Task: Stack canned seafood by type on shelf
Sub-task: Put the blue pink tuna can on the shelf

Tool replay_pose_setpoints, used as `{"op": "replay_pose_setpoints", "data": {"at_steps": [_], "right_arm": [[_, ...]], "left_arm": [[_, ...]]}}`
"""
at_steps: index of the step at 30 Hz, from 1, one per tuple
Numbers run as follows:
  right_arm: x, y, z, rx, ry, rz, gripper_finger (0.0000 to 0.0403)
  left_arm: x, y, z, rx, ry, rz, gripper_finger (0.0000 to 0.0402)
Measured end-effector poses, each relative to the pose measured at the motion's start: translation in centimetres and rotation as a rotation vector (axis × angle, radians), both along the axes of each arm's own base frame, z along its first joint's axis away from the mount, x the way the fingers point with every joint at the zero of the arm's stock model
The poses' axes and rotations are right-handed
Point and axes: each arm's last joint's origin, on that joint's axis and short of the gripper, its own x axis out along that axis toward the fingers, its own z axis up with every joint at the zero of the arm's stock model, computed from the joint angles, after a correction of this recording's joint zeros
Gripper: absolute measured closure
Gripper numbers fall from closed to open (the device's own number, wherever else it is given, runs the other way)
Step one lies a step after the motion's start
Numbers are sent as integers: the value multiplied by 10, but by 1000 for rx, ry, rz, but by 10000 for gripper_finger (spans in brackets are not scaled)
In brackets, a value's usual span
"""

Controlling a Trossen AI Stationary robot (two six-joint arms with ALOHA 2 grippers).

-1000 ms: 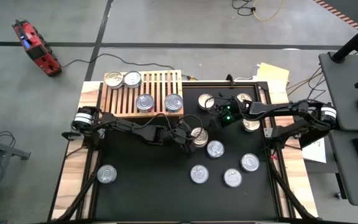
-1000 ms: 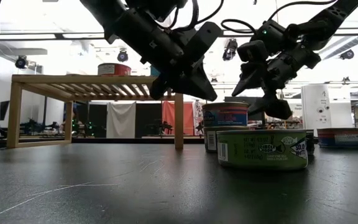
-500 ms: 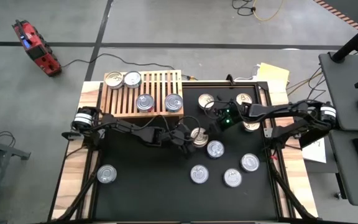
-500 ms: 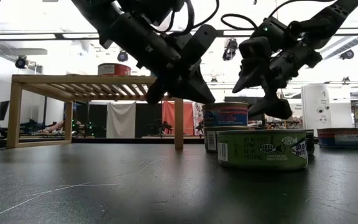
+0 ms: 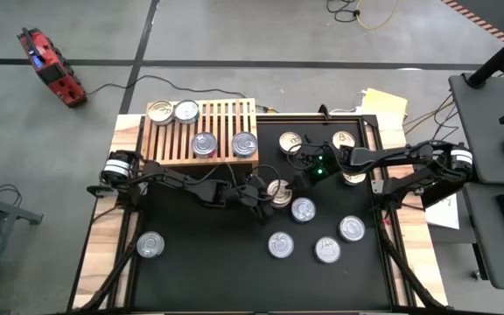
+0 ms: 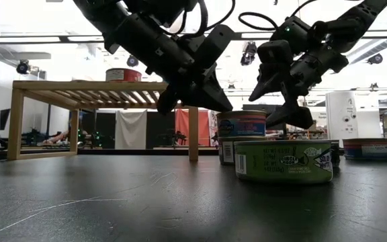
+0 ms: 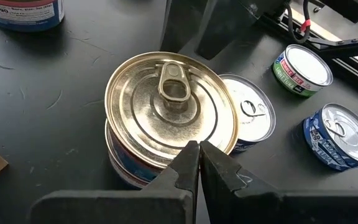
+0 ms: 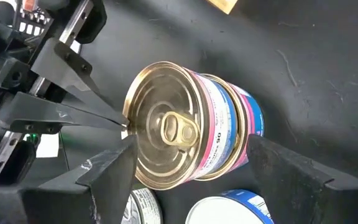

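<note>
The clenched left claw (image 7: 199, 163) touched the gold can (image 7: 169, 106); the released right claw (image 8: 188, 165) straddled it, ready to lift.

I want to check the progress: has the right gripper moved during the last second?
Yes. In the high view the right gripper has shifted slightly toward the front, away from the gold-lidded can at the mat's far edge and toward the stacked cans beside the left gripper.
</note>
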Motion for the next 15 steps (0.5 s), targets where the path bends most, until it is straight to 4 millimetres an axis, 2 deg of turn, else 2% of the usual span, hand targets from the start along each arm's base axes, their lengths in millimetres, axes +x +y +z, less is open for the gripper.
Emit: {"op": "replay_pose_setpoints", "data": {"at_steps": [15], "right_arm": [[2, 5, 0, -1, -7, 24, 98]], "left_arm": [[0, 0, 0, 6, 3, -4, 401]]}}
